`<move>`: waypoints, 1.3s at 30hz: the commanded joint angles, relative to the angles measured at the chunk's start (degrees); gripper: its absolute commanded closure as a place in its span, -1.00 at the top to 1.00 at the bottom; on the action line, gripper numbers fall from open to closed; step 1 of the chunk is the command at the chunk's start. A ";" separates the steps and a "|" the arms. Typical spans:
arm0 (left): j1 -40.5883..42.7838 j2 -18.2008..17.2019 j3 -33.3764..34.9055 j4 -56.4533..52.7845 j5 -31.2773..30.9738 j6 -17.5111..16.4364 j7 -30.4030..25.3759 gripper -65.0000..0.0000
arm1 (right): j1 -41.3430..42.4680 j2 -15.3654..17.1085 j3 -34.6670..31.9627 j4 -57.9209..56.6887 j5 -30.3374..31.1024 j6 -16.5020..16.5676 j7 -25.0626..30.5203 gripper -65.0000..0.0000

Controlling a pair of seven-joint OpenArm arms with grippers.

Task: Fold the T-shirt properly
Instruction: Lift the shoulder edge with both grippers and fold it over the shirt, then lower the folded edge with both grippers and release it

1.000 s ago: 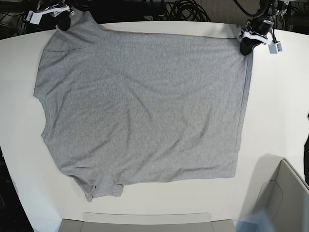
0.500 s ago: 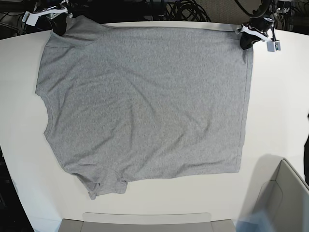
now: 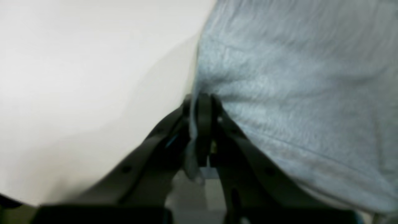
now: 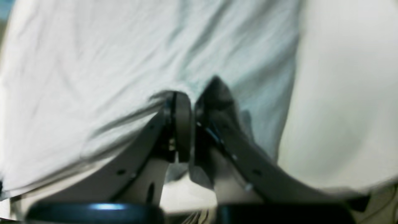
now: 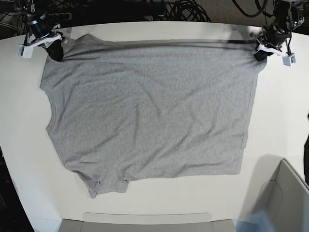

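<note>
The heather-grey T-shirt (image 5: 149, 106) lies spread on the white table (image 5: 280, 111), plain side up, its far edge lifted and pulled taut. My left gripper (image 5: 260, 52) is shut on the shirt's far right corner; in the left wrist view the gripper (image 3: 202, 105) pinches the cloth (image 3: 295, 77). My right gripper (image 5: 54, 48) is shut on the far left corner by the sleeve; in the right wrist view the gripper (image 4: 194, 99) holds bunched cloth (image 4: 124, 62). No lettering shows.
A grey bin (image 5: 285, 198) stands at the near right corner. A flat grey tray edge (image 5: 145, 221) lies along the near side. Dark cables (image 5: 183, 9) hang behind the table's far edge.
Both grippers have moved outward and slightly toward the near side with the shirt's corners, stretching the far edge wider. The shirt has shifted a little to the right.
</note>
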State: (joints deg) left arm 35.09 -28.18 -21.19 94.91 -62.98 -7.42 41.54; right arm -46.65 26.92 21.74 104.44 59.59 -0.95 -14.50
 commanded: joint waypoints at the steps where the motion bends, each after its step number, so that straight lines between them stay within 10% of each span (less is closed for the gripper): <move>1: -0.94 -0.34 -2.06 2.01 -0.01 0.08 1.93 -1.00 | 0.81 0.91 1.69 1.18 0.14 0.38 -0.05 -1.00; 13: -14.30 0.98 -3.21 4.12 -0.01 11.33 12.04 -1.00 | 13.20 -1.11 3.71 1.80 -9.79 0.64 -12.71 -1.00; 25: -27.14 1.15 0.31 -2.56 7.64 11.60 16.35 -1.00 | 25.86 -3.58 3.19 1.45 -18.23 0.73 -21.76 -1.00; 39: -35.93 2.38 2.33 -11.35 10.01 11.42 15.82 -1.00 | 37.55 -11.66 2.13 -6.03 -35.64 11.63 -23.34 -1.00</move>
State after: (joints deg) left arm 0.10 -24.77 -18.68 82.74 -52.51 4.05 58.22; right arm -9.72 14.39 23.51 97.56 23.64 10.70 -39.40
